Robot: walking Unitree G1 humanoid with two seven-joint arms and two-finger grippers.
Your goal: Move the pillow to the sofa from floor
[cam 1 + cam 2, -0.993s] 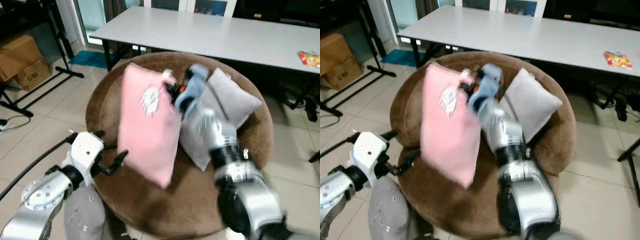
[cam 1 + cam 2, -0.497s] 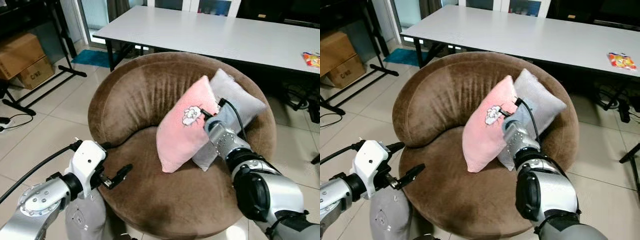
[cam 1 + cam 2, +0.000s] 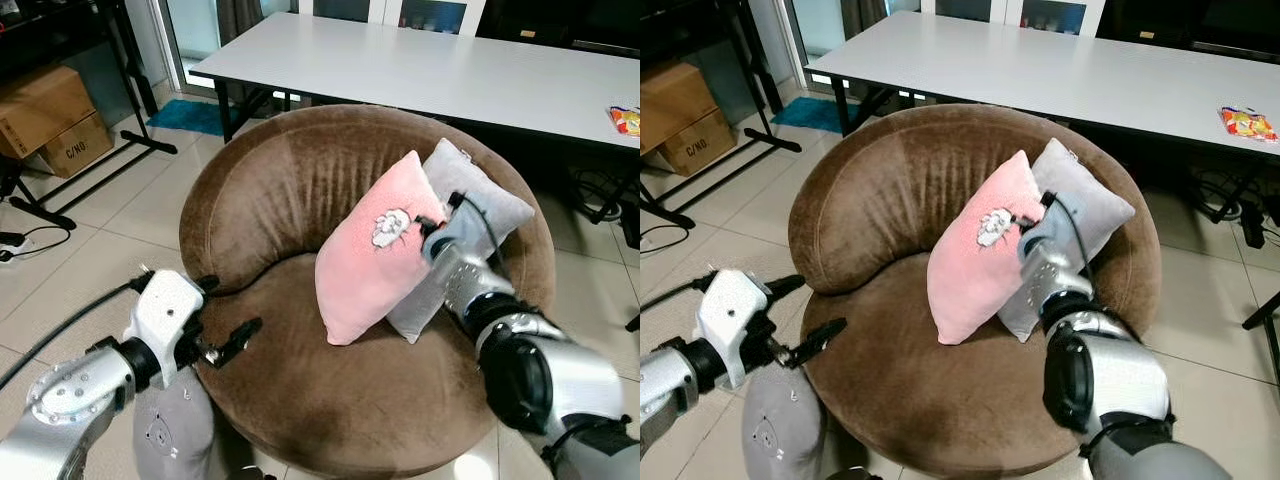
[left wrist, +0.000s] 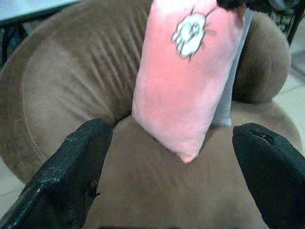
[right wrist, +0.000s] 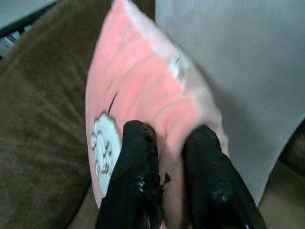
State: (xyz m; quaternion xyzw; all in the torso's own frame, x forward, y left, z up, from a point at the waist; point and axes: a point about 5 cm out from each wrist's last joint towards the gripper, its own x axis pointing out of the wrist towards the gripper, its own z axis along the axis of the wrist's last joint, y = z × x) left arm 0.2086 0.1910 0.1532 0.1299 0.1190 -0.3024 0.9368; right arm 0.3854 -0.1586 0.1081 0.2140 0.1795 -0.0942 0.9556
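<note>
right gripper (image 5: 164, 183): fingers nearly closed, pinching pink pillow's (image 3: 375, 250) upper edge | right arm reaches across sofa (image 3: 290, 180) | pillow upright on sofa seat, leaning on grey cushion (image 3: 480, 205) | left gripper (image 4: 167, 167): spread wide, holding nothing, at sofa's front rim

Right arm extended forward, right gripper (image 5: 164, 179) pinching the pink pillow's (image 3: 370, 255) upper edge, fingers nearly closed on it. Left arm low, bent, left gripper (image 4: 162, 176) fingers spread wide, holding nothing.
</note>
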